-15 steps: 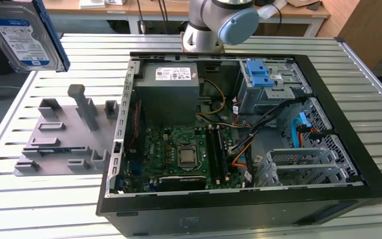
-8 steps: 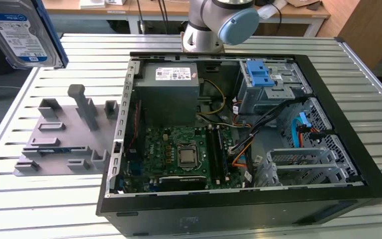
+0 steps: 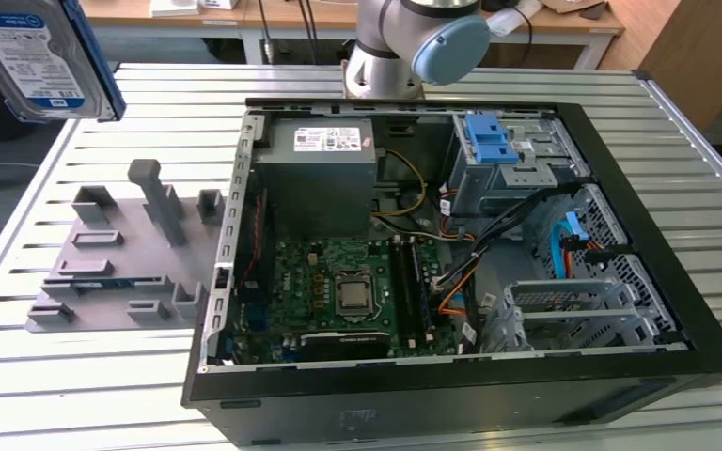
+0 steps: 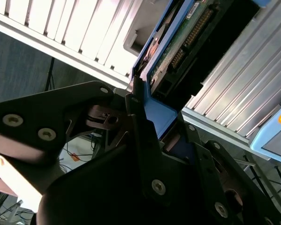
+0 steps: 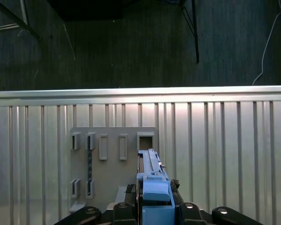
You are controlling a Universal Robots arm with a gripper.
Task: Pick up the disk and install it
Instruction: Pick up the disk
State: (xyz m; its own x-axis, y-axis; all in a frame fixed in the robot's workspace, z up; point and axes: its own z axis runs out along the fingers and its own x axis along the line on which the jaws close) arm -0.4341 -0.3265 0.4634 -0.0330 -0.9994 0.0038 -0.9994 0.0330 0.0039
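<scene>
Disk (image 3: 29, 56) aloft | pincer (image 5: 152, 188) clamped across its blue-bracketed edges | grey rack (image 3: 123, 254) below, well apart, open air between

table (image 3: 86, 395): slatted metal | on it: grey slotted fixture (image 3: 110, 282), open computer case (image 3: 462, 413) just beside

Diffuse overhead light is recorded in the exterior view: the slatted table (image 3: 72, 395) is rendered bright, the computer case (image 3: 462, 413) interior shaded. In the second wrist view the slats are overexposed and the gripper (image 4: 144, 111) underlit. In the first wrist view the floor (image 5: 131, 47) beyond the table's edge is left dim.
</scene>
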